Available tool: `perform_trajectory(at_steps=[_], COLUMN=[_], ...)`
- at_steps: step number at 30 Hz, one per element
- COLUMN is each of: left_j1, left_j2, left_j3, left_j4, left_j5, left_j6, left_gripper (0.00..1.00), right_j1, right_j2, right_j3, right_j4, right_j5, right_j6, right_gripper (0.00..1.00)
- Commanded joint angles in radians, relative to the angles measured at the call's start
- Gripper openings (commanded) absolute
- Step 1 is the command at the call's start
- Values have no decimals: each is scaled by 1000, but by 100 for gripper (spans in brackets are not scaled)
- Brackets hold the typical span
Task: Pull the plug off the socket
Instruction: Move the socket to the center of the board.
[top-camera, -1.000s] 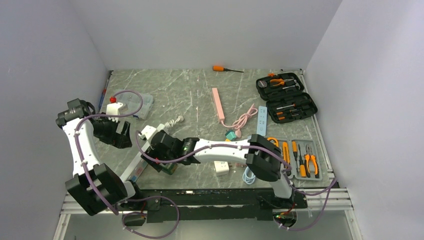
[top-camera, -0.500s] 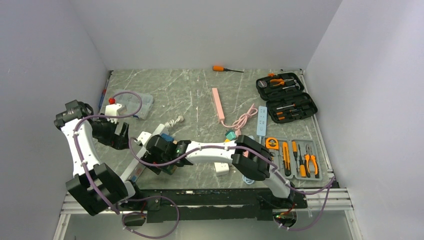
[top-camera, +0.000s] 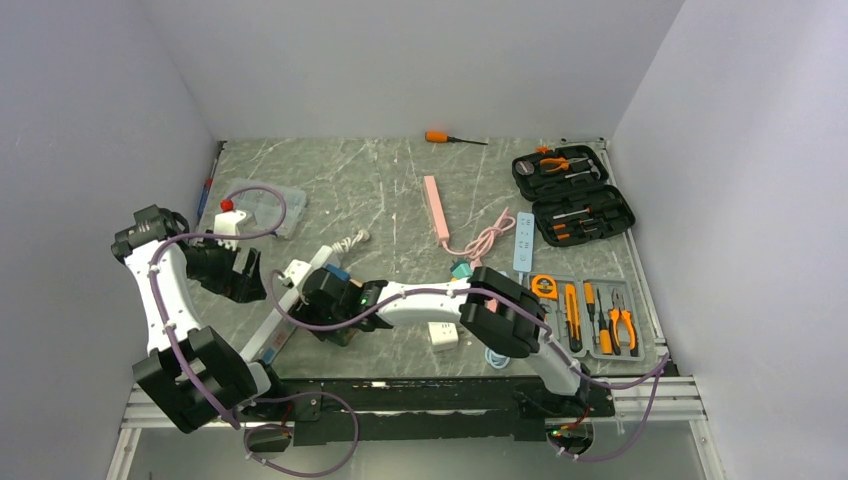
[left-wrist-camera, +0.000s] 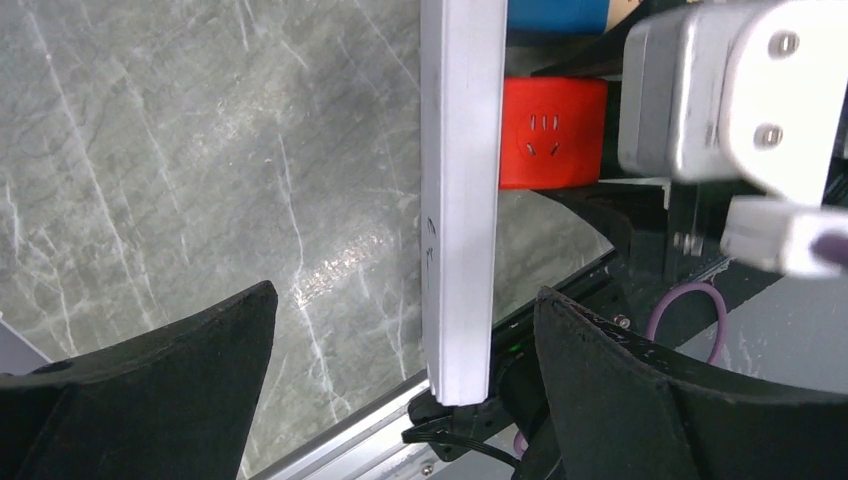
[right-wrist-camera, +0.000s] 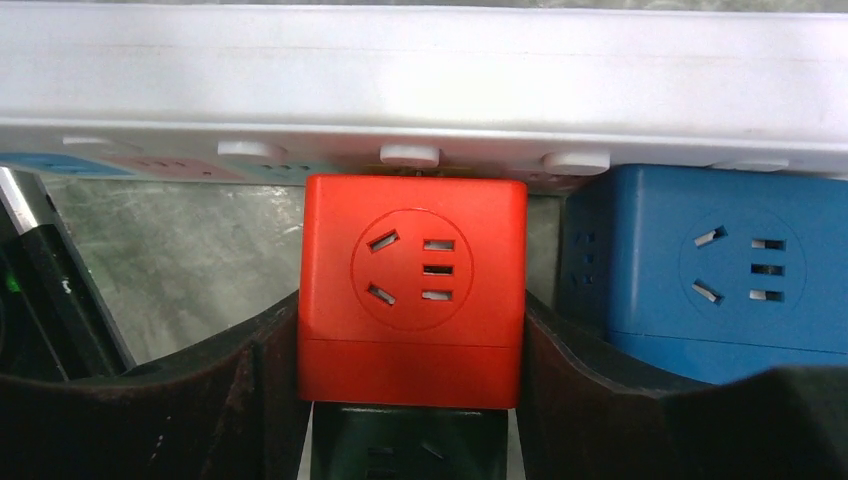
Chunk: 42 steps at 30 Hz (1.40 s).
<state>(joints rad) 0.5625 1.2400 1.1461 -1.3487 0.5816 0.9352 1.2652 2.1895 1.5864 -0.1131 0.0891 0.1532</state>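
A red cube plug (right-wrist-camera: 412, 290) sits in the long white socket strip (right-wrist-camera: 420, 80), next to a blue cube plug (right-wrist-camera: 720, 270). My right gripper (right-wrist-camera: 410, 330) is shut on the red plug, with a finger (right-wrist-camera: 200, 400) pressed on each side. A dark green block (right-wrist-camera: 405, 445) lies under the red plug. From above, the right gripper (top-camera: 325, 290) covers the red plug, and only the blue plug (top-camera: 336, 272) shows on the strip (top-camera: 283, 312). My left gripper (left-wrist-camera: 405, 295) is open, held high above the table to the left of the strip (left-wrist-camera: 460, 200). The red plug (left-wrist-camera: 552, 130) shows beyond.
A pink power strip (top-camera: 436, 210) with a coiled cord lies mid-table. An open tool case (top-camera: 573, 190), a tray of hand tools (top-camera: 590, 315), an orange screwdriver (top-camera: 440, 137), a white adapter (top-camera: 443, 335) and a clear box (top-camera: 270, 205) are also on the table.
My right gripper has come down and closed its fingers onto the red plug. The left arm has barely moved.
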Motion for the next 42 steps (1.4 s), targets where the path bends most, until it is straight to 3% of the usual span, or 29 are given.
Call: perform_trajectory(at_steps=[1, 6, 15, 21, 27, 37, 42], left_j1=[6, -46, -301, -448, -475, -483, -509], left_j2=[-11, -33, -87, -35, 77, 102, 143], left_j3=[-5, -39, -139, -172, -171, -303, -340], left_j4=[-36, 8, 210, 377, 485, 606, 676], left_j5=[104, 130, 119, 59, 55, 137, 88], left_j6=[53, 33, -77, -126, -144, -144, -178], left_gripper=[100, 99, 99, 100, 99, 99, 99], right_j1=[-73, -131, -188, -191, -190, -191, -190], right_j2=[-75, -127, -201, -218, -237, -246, -232], right_j3=[-83, -163, -258, -292, -328, -349, -329], right_j4=[56, 88, 137, 152, 178, 225, 234], right_j5=[30, 61, 82, 78, 89, 86, 67], right_j6=[29, 48, 60, 66, 78, 108, 124], right_gripper=[42, 38, 37, 38, 40, 44, 45])
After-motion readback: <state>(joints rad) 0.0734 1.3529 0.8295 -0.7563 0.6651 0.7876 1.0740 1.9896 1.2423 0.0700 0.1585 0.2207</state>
